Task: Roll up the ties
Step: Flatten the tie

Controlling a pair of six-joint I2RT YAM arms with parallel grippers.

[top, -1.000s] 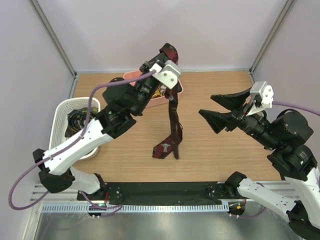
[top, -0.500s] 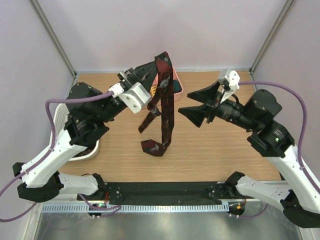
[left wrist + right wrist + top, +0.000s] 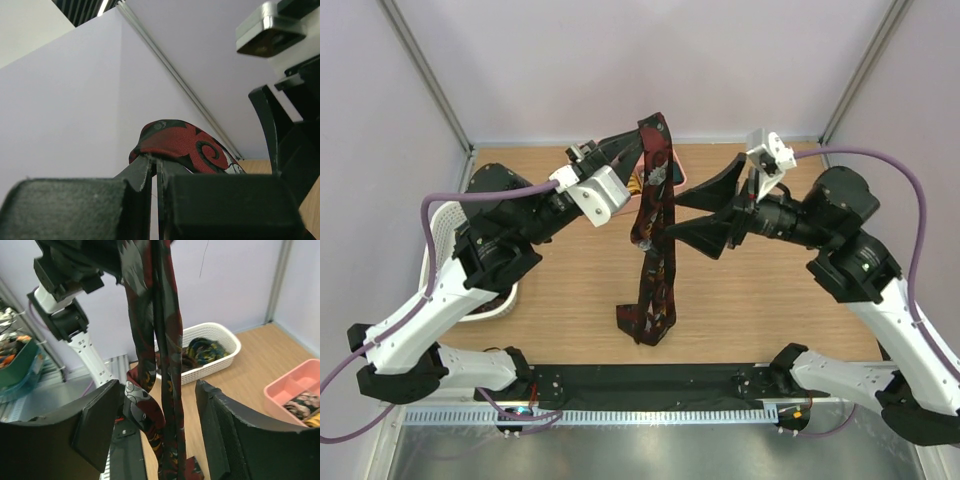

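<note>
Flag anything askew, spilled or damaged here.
Nothing looks spilled or damaged. One oddity: the tie hangs doubled from the shut left gripper, its lower end bunched down by the table, while the open right gripper straddles the hanging strands.

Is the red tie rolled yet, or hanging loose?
Hanging loose, unrolled: the red tie drapes doubled over from the shut left claw, both strands trailing straight down.

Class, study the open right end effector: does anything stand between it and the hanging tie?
Nothing visible does. The long dark-red patterned fabric tie, pinched at its top by the shut left end effector, hangs freely at the gap between the black fingers of the open right end effector.
</note>
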